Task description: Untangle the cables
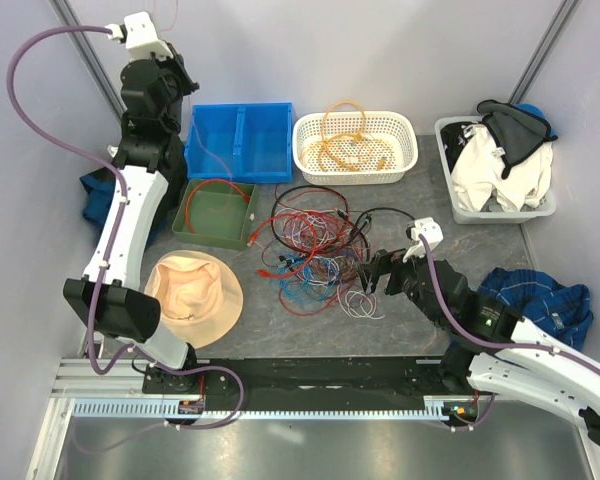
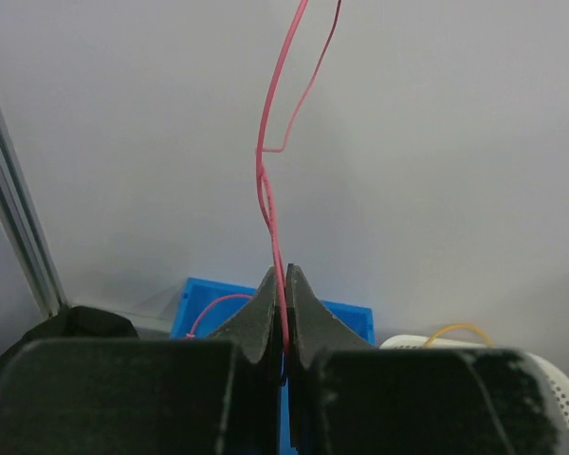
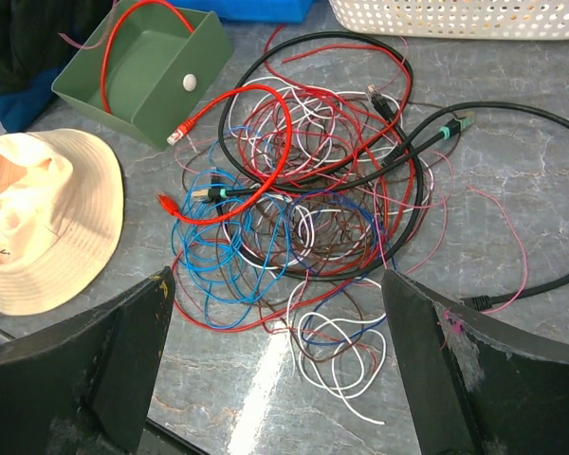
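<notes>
The tabletop point(image 1: 280, 335) carries the tangle of cables point(image 1: 315, 250) in its middle, a roundish heap with no clear long axis. The right arm point(image 1: 450, 300) is the nearer 1. Its jaws stand wide, just at the near right side of the heap (I see no contact). The left arm point(image 1: 135, 200) is high over the far left corner, with its jaws closed on 1 thin pink wire point(image 2: 276, 248). There is free room toward the near edge, while the white basket point(image 1: 408, 160) and the green tray point(image 1: 205, 225) crowd the far side.

Left arm point(image 1: 130, 215) was stretched up high, left gripper point(image 2: 284, 277) pinched shut on a wire point(image 2: 266, 161). Right arm point(image 1: 525, 372) sat low, right gripper point(image 3: 277, 282) wide open, tilted down.
</notes>
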Robot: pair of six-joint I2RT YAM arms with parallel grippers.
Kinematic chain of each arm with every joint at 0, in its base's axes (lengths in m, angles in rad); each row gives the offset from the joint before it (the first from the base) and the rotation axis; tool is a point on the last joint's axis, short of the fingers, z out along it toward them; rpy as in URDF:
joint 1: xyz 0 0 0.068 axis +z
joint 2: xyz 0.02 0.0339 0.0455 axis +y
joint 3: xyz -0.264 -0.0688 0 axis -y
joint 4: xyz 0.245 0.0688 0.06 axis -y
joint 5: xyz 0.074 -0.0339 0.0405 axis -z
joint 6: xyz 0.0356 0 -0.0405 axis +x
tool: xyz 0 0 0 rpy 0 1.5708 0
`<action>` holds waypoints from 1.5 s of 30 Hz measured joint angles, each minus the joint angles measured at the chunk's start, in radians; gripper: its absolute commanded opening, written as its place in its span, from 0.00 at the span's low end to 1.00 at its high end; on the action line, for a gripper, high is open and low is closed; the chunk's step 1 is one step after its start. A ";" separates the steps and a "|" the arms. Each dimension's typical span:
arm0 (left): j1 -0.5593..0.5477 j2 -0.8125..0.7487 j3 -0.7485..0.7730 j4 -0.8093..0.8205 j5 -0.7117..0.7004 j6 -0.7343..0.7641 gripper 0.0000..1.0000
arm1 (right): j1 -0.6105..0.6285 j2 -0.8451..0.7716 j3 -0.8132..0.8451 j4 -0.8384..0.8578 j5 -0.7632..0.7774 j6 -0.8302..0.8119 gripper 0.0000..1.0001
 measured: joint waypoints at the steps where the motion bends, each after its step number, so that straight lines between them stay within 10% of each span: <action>1: 0.005 0.000 -0.027 0.013 -0.003 0.000 0.02 | 0.000 -0.002 -0.005 0.000 0.000 0.003 0.98; 32: 0.048 -0.147 -0.770 0.140 0.069 -0.158 0.02 | 0.000 -0.021 -0.106 0.059 -0.014 0.044 0.98; 41: 0.048 -0.003 -0.728 -0.048 0.063 -0.209 0.44 | 0.000 -0.032 -0.114 0.063 -0.013 0.055 0.98; 43: 0.048 -0.003 -0.728 -0.101 0.066 -0.221 0.78 | 0.000 -0.032 -0.114 0.063 -0.013 0.055 0.98; 45: 0.048 -0.009 -0.728 -0.135 0.069 -0.232 0.91 | 0.000 -0.031 -0.114 0.063 -0.013 0.055 0.98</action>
